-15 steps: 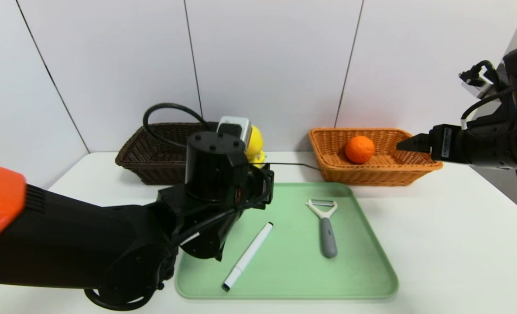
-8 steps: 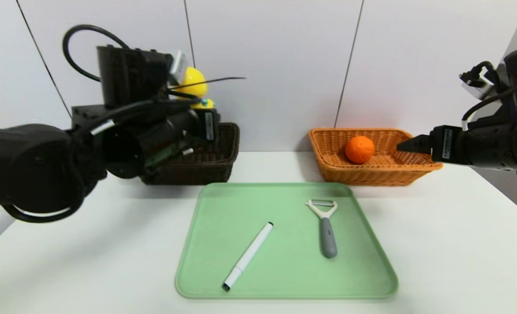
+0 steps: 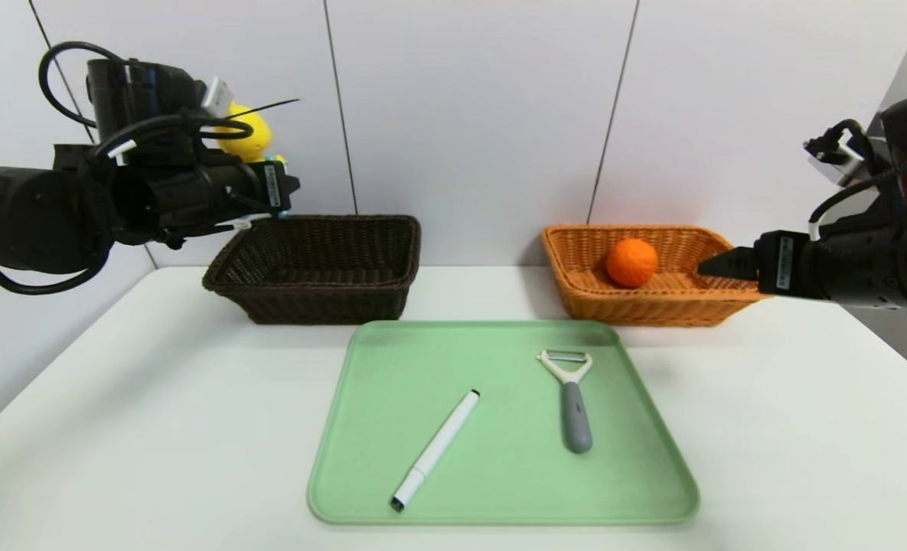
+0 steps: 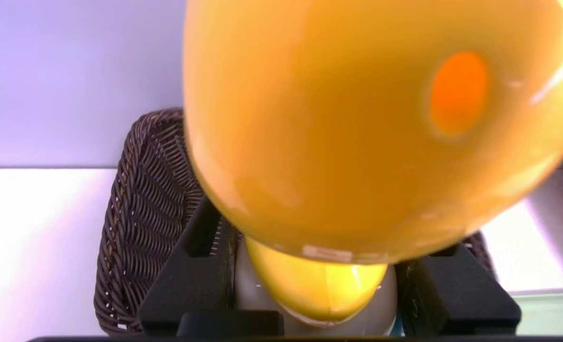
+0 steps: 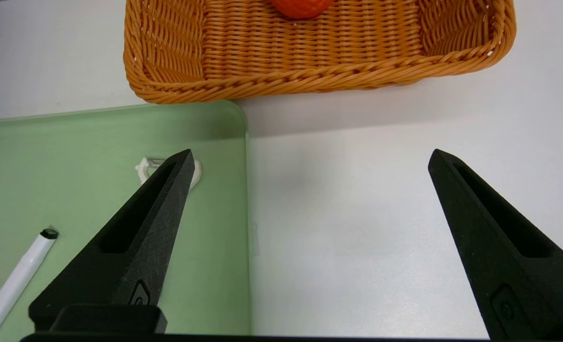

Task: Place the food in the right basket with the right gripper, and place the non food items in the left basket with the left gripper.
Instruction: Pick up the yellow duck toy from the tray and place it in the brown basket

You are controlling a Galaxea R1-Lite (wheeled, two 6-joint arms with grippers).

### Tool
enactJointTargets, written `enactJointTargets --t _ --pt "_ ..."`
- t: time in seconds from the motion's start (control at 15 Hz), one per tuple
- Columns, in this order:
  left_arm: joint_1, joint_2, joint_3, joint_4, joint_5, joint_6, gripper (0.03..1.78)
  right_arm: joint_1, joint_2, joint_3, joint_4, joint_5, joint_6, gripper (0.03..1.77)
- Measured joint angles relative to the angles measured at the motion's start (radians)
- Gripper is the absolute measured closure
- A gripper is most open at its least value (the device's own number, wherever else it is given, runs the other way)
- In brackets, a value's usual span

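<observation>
My left gripper (image 3: 263,184) is shut on the yellow duck toy (image 3: 243,134), holding it in the air above the left end of the dark brown left basket (image 3: 323,223). In the left wrist view the duck toy (image 4: 357,118) fills most of the frame, its white base clamped between the fingers (image 4: 200,270), with the left basket (image 4: 143,213) below. The orange fruit (image 3: 631,262) lies in the orange-tan right basket (image 3: 652,310). My right gripper (image 3: 717,264) hovers open and holding nothing by that basket's right end. The white marker (image 3: 436,449) and the grey-handled peeler (image 3: 573,402) lie on the tray.
A green tray (image 3: 499,490) lies in the middle of the white table, in front of both baskets. In the right wrist view the tray's corner (image 5: 205,123), the marker tip (image 5: 39,242) and the right basket (image 5: 310,76) show beyond the spread fingers (image 5: 167,199).
The left arm has swung up and to the left with the duck toy, from over the tray to above the dark basket's left end. The right arm has barely moved.
</observation>
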Motion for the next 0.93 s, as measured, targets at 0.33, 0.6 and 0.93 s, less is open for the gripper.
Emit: enactJointTargets --t 0.33,0.6,0.93 --pt "0.043 0.112 -0.083 0.005 -0.007 0.043 0.93 0.0 -0.007 0.047 -0.001 0.001 0.01 0.1" --pt "0.061 0.183 -0.137 0.069 -0.011 0.069 0.94 -0.001 -0.016 0.05 -0.001 0.0 0.012 0.1" --pt "0.087 0.249 -0.152 0.078 -0.012 0.069 0.94 -0.005 -0.021 0.05 -0.001 0.0 0.012 0.1"
